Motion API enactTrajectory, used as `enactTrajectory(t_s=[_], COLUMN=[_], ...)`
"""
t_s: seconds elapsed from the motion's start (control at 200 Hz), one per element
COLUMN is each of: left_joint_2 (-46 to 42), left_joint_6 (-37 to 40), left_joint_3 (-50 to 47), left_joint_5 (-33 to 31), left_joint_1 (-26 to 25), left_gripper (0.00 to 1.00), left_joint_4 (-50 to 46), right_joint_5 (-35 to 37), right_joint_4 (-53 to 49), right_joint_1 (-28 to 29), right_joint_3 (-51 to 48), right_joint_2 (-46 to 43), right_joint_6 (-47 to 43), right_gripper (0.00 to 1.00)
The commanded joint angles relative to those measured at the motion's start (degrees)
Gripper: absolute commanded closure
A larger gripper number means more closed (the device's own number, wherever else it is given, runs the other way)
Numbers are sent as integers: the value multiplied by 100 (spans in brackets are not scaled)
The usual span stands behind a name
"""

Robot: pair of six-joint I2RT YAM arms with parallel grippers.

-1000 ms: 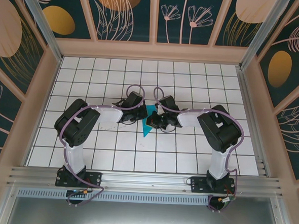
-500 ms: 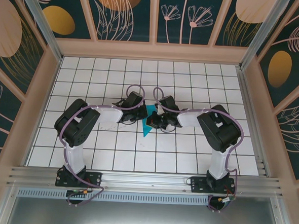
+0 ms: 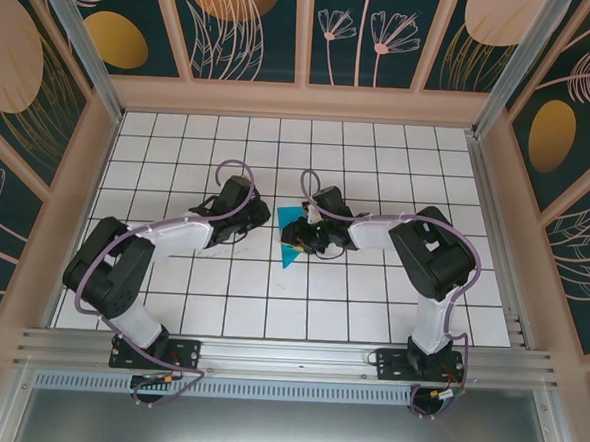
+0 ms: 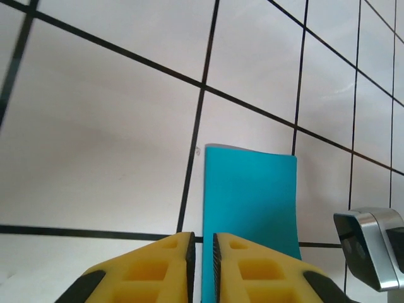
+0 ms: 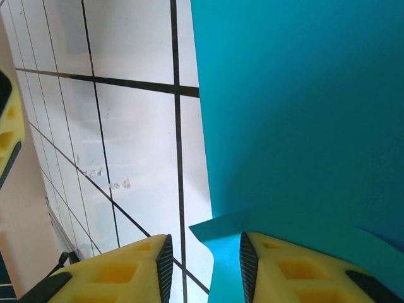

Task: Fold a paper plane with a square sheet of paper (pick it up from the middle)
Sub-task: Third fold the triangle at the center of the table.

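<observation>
Top cam sits high behind my bases, looking down on the whole gridded table [image 3: 270, 300]. The wrist cams ride right behind my left gripper [image 4: 202, 245] and right gripper [image 5: 203, 255], super close to the tiles. All three share the teal paper [image 3: 289, 253] [image 4: 249, 202] [image 5: 303, 113]: centre from above, lower right and right side up close.

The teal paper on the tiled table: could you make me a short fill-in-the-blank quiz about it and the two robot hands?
1. Seen from above, the teal paper lies nearer the ____ hand.
2. The fingers of the left hand are coloured ____.
3. Those fingers grip ____; the paper lies ahead of them, flat on the table.

Missing words: right; yellow; nothing.
</observation>
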Motion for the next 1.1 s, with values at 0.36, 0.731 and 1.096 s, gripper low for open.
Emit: enactTrajectory(t_s=[0.36,0.731,1.096], left_joint_2=[-278,359,845], left_joint_6=[-54,-104,-94], left_joint_3=[-523,-357,-195], left_joint_5=[978,1127,1036], left_joint_1=[-165,-549,-549], left_gripper=[93,100,100], left_joint_4=[673,909,883], right_joint_5=[776,843,782], right_joint_4=[-600,-815,-766], right_joint_1=[-22,-19,-10], right_joint_3=[-69,-22,-27], right_joint_2=[236,218,234], right_joint_6=[-269,-379,-345], right_gripper=[99,100,100])
